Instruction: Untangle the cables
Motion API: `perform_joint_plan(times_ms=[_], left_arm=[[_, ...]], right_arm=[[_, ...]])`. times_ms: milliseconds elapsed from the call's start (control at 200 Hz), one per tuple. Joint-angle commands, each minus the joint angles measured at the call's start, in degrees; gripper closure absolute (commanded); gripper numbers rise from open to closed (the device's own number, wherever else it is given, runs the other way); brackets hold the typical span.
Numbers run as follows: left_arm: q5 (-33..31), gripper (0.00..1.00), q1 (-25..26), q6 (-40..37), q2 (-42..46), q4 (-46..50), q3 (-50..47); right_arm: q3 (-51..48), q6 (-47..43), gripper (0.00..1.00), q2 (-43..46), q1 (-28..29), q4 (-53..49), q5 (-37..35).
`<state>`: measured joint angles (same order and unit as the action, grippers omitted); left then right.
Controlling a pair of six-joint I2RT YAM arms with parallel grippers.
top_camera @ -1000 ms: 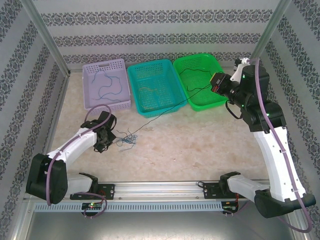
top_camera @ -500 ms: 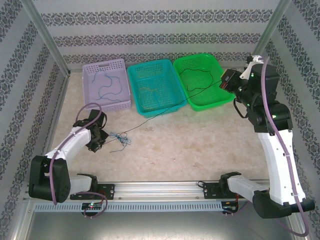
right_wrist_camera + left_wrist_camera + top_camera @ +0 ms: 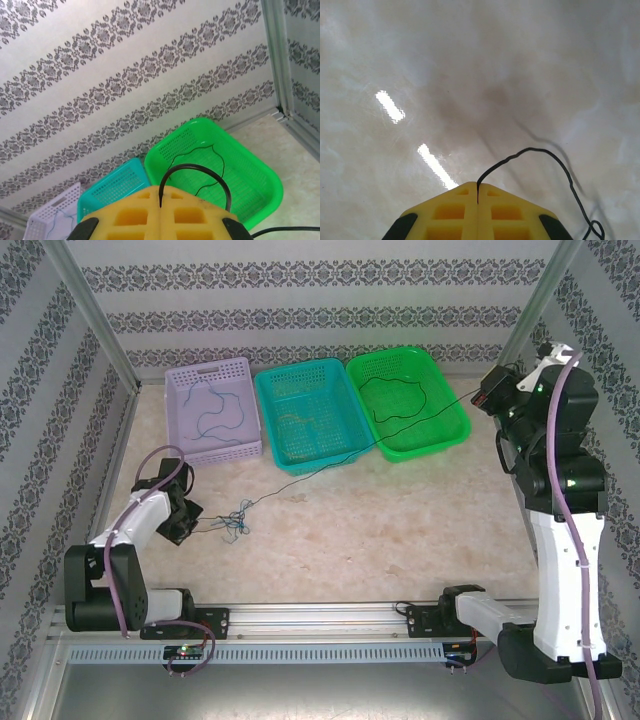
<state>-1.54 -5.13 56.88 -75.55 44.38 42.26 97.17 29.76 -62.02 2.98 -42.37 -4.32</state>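
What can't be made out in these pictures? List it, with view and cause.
Top view: the knot beside the left gripper is too small to tell which strand crosses which.
Left wrist view: the black cable runs off the bottom edge.
Right wrist view: the right gripper hides where the black cable passes behind its fingers.
Top view: the wire in the teal basket is too thin to trace.

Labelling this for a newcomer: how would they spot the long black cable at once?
Find the green basket, rightmost of three. Passing over it, a black cable slants across the table to a small knot by the left gripper. Unlike the wires curled inside the baskets, it runs almost straight.
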Motion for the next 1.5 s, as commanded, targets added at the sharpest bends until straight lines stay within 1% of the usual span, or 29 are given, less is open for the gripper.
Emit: perform_joint_plan(times_ms=[0, 70, 120, 180, 235, 350, 405, 465, 545, 560, 615, 659, 719, 819, 874, 909, 1054, 1179, 1244, 1354, 1429, 1494], left_arm=[[-0.05, 1.0, -1.52, -1.85, -0.74, 1.19, 2.12], [0.05, 1.0, -2.14, -2.19, -0.89, 0.98, 2.16], [0.13, 1.0, -2.42, -2.47, -1.07, 0.84, 2.2], [0.61, 1.0, -2.52, -2.48, -1.39, 0.46, 2.08], [1.04, 1.0, -2.52, -2.23, -1.75, 0.06, 1.89], [1.94, 1.0, -2.51, -1.78, -2.52, -0.88, 1.95], [4.18, 1.0, -2.52, -2.22, -2.9, -2.47, 2.08], [8.1, 1.0, -2.46, -2.73, -3.11, -4.83, 2.2], [12.17, 1.0, -1.81, -2.66, -2.82, -6.31, 3.12], [12.7, 0.97, -1.63, -2.64, -2.7, -6.4, 3.46], [14.53, 0.82, -0.76, -2.28, -1.79, -6.88, 4.45], [15.68, 0.68, 0.26, -1.81, -0.91, -7.33, 5.43], [17.06, 0.54, 2.12, -1.59, 0.3, -7.73, 7.04], [16.74, 0.38, 5.46, -2.24, 2.29, -6.13, 10.99], [16.26, 0.31, 7.11, -2.59, 3.63, -5.72, 12.89], [15.97, 0.29, 8.07, -2.82, 4.39, -5.67, 14.0], [15.88, 0.27, 11.19, -4.25, 7.04, -6.86, 18.67], [17.89, 0.26, 12.54, -4.47, 8.26, -9.47, 21.48], [19.56, 0.28, 13.21, -4.91, 8.78, -11.99, 22.07], [23.5, 0.32, 15.28, -6.37, 9.67, -19.77, 21.92], [26.54, 0.35, 17.34, -7.07, 9.12, -24.38, 21.86], [27.53, 0.39, 19.37, -7.43, 8.05, -25.84, 22.5]], right_arm=[[2.51, -2.62, 1.0, 0.54, -2.25, 0.51, -3.73], [3.91, -2.13, 1.0, 0.3, -5.22, 0.76, -1.97], [5.47, -2.5, 1.0, -0.24, -5.27, 0.8, -1.99], [6.23, -1.16, 1.0, -0.89, -5.27, 1.51, -0.32], [5.79, 0.49, 1.0, -1.11, -5.21, 2.44, 1.66], [4.97, 0.93, 1.0, -0.89, -5.09, 3.42, 2.38], [6.15, 0.69, 1.0, -1.85, -5.09, 2.32, 4.77], [7.14, 0.91, 1.0, -2.58, -4.39, 1.44, 7.71], [6.8, -0.8, 1.0, -1.73, -1.35, 1.59, 6.16], [6.67, -1.1, 1.0, -1.61, -0.91, 1.64, 5.71], [6.55, -2.2, 1.0, -1.02, 0.06, 1.8, 5.02], [6.51, -2.84, 1.0, -0.67, 0.18, 2.21, 5.7], [6.46, -3.94, 1.0, -0.44, 0.31, 3.05, 7.24], [6.32, -4.71, 1.0, -0.53, 0.49, 4.22, 10.64], [5.6, -4.35, 1.0, -0.56, 0.74, 4.97, 12.53], [4.67, -4.04, 1.0, -0.51, 1.1, 5.98, 13.82], [1.61, -3.74, 1.0, -0.96, 4.58, 8.59, 17.81], [-0.84, -3.64, 1.0, -2.42, 8.33, 10.07, 21.49], [-1.82, -4.04, 1.0, -2.85, 11.33, 10.84, 21.74], [-2.46, -5.96, 1.0, -4.04, 16.35, 11.17, 21.43], [-2.62, -7.27, 1.0, -4.93, 18.63, 11.17, 20.04], [-2.13, -8.41, 1.0, -5.6, 19.58, 11.4, 18.85]])
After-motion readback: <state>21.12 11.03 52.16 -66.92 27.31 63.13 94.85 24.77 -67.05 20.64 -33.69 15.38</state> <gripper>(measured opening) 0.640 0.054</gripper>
